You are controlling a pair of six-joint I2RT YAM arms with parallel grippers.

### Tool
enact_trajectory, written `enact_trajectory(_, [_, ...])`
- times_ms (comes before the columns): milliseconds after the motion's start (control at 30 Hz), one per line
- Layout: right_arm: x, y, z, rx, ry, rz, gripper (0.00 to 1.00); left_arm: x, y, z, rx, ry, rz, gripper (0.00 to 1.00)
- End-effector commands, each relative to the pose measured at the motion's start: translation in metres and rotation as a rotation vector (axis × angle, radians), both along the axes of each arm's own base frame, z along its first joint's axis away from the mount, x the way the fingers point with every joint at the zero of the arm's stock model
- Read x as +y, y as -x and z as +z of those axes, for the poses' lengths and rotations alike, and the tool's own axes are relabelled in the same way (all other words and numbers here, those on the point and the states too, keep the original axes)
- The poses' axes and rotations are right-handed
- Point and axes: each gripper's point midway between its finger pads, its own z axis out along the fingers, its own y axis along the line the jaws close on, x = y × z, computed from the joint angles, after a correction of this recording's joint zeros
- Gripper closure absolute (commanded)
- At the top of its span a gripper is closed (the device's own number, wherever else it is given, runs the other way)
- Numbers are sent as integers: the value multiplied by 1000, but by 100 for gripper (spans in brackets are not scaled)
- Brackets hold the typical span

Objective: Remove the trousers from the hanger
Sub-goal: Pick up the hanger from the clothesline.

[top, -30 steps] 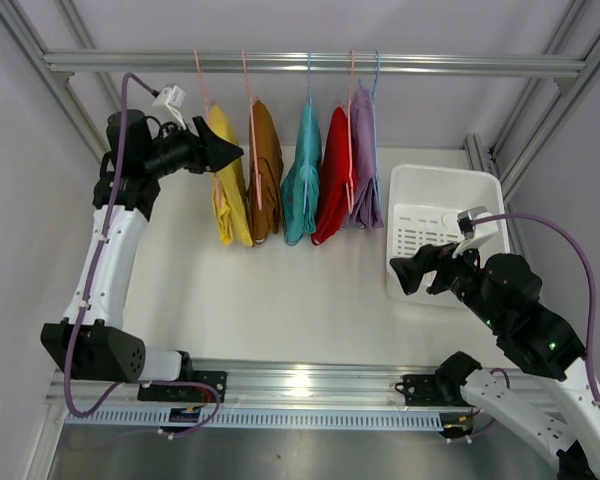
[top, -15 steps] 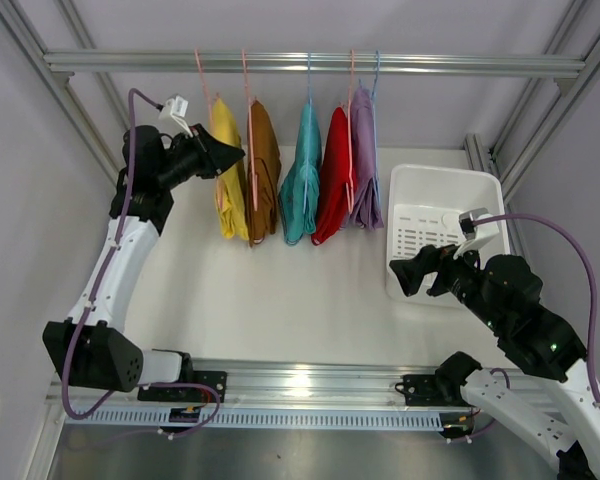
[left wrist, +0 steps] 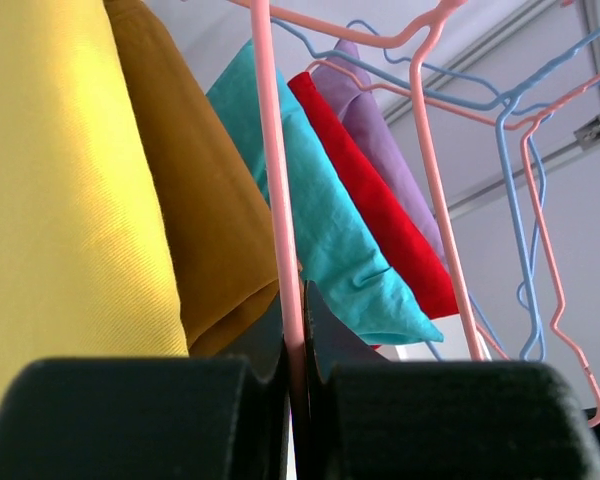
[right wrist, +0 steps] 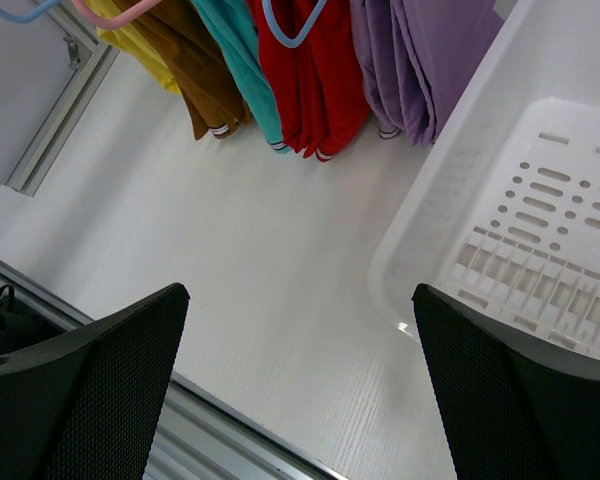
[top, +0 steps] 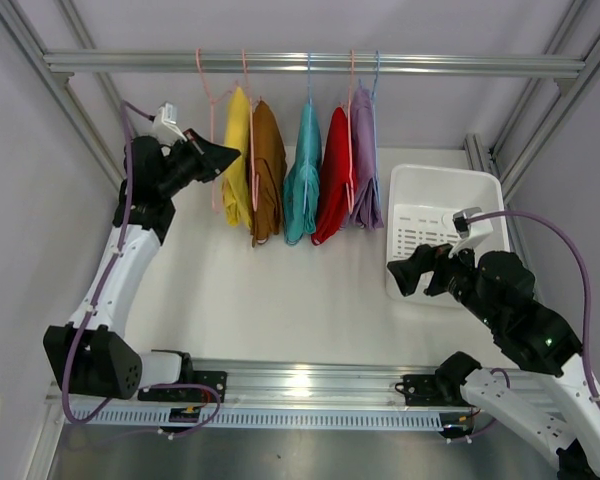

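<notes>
Left wrist view showed the left claw [left wrist: 295, 335] pinching a pink hanger wire [left wrist: 276, 150]; the yellow trousers [left wrist: 60, 180] hung lengthwise downward just beside it, well apart from the spread right claw [right wrist: 300, 380].

You lose the yellow trousers [left wrist: 60, 180] past the frame's left edge; the left fingers [left wrist: 140, 415] hide the pink hanger [left wrist: 277, 180] lower down.

The top camera looks down from behind; both close wrist cameras share its red trousers [top: 335, 180].
</notes>
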Motion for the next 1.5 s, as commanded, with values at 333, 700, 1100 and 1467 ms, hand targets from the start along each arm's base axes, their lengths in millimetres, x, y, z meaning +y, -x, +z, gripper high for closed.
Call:
enact_trajectory(333, [9, -5, 2, 9, -25, 8, 1, 32, 39, 131, -409, 18, 197, 100])
enact_trajectory(700, [14, -7, 0, 15, -33, 21, 1, 38, 15, 160, -434, -32, 248, 100])
enact_trajectory(1100, [11, -7, -3, 14, -16, 12, 1, 43, 20, 171, -456, -64, 273, 100])
enact_trajectory(1467, [10, 4, -13, 49, -29, 31, 0, 59, 71, 164, -436, -147, 328, 100])
